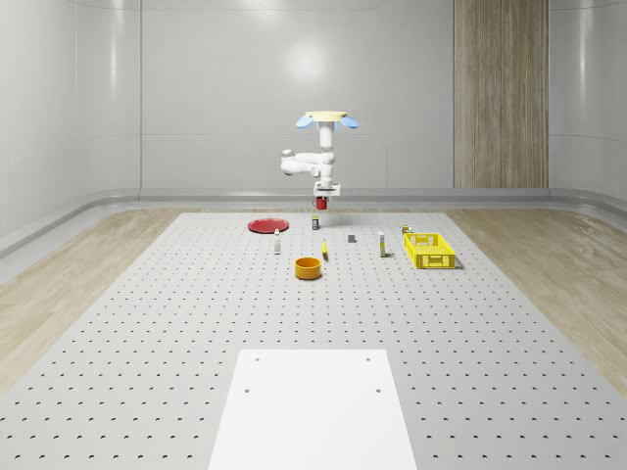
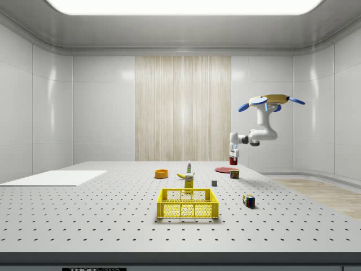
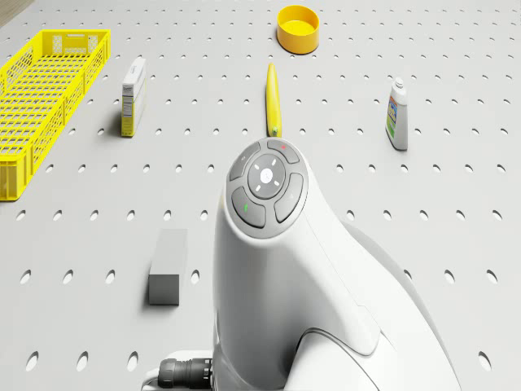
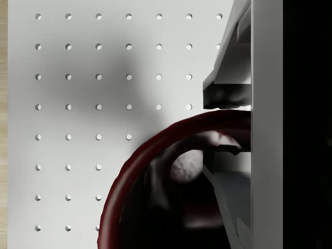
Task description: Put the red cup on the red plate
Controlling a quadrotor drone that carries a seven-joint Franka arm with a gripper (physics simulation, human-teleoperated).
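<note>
The red cup (image 1: 321, 205) hangs in the air above the table's far part, with my gripper (image 1: 324, 199) shut on its rim. In the wrist view one finger sits inside the cup (image 4: 155, 155) and the other outside its rim, gripper (image 4: 228, 129) pinching the wall. The red plate (image 1: 267, 225) lies flat on the table, lower and toward the whole-scene view's left of the cup. In the side view the cup (image 2: 233, 161) is held just above the plate (image 2: 224, 169). The drone (image 1: 328, 119) hovers above the cup, its arm (image 3: 285, 269) reaching down.
An orange bowl (image 1: 309, 267), a banana (image 1: 324, 250), a small bottle (image 1: 277, 245), a grey block (image 1: 352, 237), a carton (image 1: 382, 243) and a can (image 1: 314, 223) stand nearby. A yellow basket (image 1: 429, 250) sits at the right. A white sheet (image 1: 313, 406) lies at the near edge.
</note>
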